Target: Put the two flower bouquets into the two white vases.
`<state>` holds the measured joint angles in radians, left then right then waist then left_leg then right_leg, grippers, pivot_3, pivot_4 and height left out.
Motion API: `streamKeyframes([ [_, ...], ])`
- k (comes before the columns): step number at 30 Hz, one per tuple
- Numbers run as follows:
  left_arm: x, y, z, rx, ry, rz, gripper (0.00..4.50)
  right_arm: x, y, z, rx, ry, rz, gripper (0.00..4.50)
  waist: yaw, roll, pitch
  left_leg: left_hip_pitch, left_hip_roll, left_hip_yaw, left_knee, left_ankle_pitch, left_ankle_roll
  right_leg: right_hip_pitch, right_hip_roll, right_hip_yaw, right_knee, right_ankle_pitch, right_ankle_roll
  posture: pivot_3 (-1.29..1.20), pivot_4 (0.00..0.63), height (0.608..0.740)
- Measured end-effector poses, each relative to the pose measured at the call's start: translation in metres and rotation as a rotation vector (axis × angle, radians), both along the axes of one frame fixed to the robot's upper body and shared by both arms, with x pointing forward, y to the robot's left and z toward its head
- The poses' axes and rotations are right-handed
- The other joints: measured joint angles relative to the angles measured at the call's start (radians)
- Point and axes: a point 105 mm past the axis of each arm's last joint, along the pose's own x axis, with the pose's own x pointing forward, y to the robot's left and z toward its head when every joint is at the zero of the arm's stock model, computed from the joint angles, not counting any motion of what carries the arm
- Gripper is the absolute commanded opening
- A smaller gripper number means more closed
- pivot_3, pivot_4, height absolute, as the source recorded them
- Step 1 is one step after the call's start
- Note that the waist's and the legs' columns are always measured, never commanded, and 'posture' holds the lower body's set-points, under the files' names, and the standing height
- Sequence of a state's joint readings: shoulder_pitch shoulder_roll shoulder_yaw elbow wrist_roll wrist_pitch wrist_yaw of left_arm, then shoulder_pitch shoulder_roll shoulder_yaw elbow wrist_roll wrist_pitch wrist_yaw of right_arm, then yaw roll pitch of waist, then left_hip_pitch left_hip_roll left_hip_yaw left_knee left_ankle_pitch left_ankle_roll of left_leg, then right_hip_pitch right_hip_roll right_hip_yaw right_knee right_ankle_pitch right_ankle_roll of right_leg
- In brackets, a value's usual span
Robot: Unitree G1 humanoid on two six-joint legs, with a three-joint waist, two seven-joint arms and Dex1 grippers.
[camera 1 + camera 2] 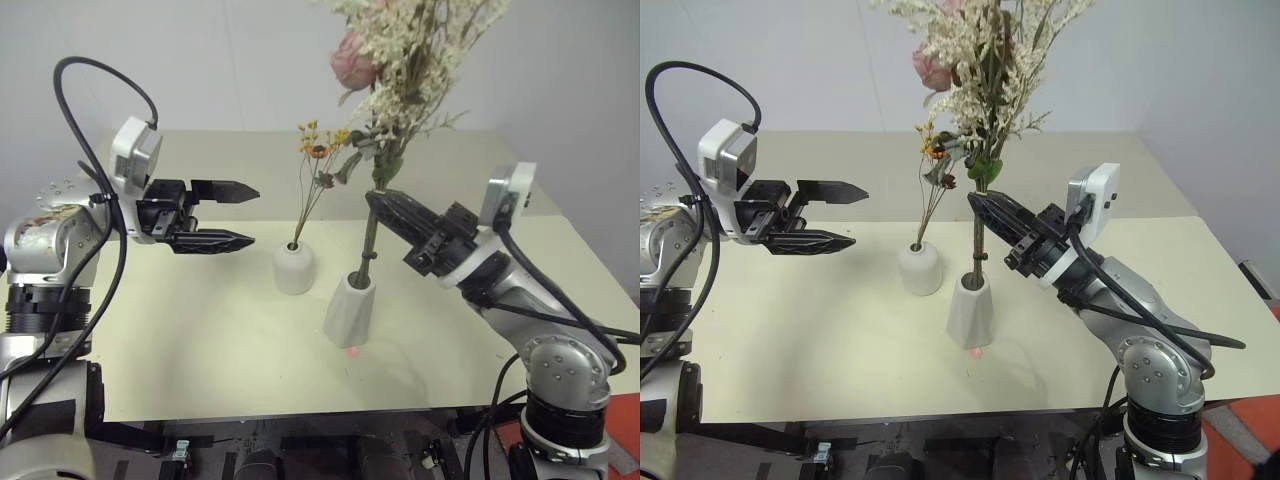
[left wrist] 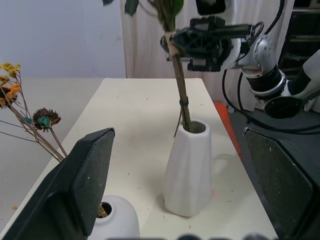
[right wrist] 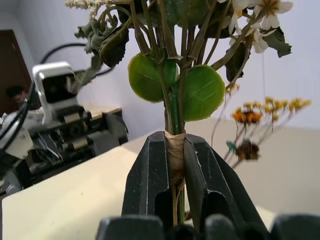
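Note:
The large cream, green and pink bouquet (image 1: 405, 60) stands upright with its stem tip inside the mouth of the taller faceted white vase (image 1: 350, 310). My right gripper (image 1: 381, 205) is shut on that bouquet's bound stem, well above the vase mouth. The small bunch of thin brown stems with orange blooms (image 1: 318, 160) stands in the short rounded white vase (image 1: 293, 267), just left of the tall one. To the left of both vases my left gripper (image 1: 240, 214) hangs open above the table, holding nothing, its fingers pointing toward the vases.
Both vases stand near the middle of a cream table (image 1: 180, 340), whose front edge runs close to me. A small red light spot (image 1: 352, 350) lies on the table just in front of the tall vase. A pale wall rises behind the table.

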<state>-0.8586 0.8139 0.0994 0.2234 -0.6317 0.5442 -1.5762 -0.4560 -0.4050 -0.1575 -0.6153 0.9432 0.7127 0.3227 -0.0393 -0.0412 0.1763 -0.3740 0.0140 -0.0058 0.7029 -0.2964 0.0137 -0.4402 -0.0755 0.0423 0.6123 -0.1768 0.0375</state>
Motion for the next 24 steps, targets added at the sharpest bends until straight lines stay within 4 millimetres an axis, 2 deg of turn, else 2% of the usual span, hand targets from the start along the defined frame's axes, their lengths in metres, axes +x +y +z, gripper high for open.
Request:
streamKeyframes([
  [14, 0.001, 0.001, 0.0, 0.002, -0.004, 0.008, 4.5, 0.006, 0.005, -0.006, -0.016, -0.022, -0.018, 0.19, -0.001, 0.0, 0.0, 0.001, 0.0, 0.0, 0.0, 0.0, 0.0, 0.0, 0.0, 0.0, 0.0, 0.0, 0.0, 0.0, 0.15, 0.74],
  [24, 0.005, -0.001, -0.004, 0.009, 0.002, 0.012, 4.5, -0.001, 0.009, 0.009, 0.009, -0.06, 0.029, 0.19, 0.0, 0.0, 0.0, 0.001, 0.0, 0.0, 0.0, 0.0, 0.0, 0.0, 0.0, 0.0, 0.0, 0.0, 0.0, 0.0, 0.15, 0.74],
])
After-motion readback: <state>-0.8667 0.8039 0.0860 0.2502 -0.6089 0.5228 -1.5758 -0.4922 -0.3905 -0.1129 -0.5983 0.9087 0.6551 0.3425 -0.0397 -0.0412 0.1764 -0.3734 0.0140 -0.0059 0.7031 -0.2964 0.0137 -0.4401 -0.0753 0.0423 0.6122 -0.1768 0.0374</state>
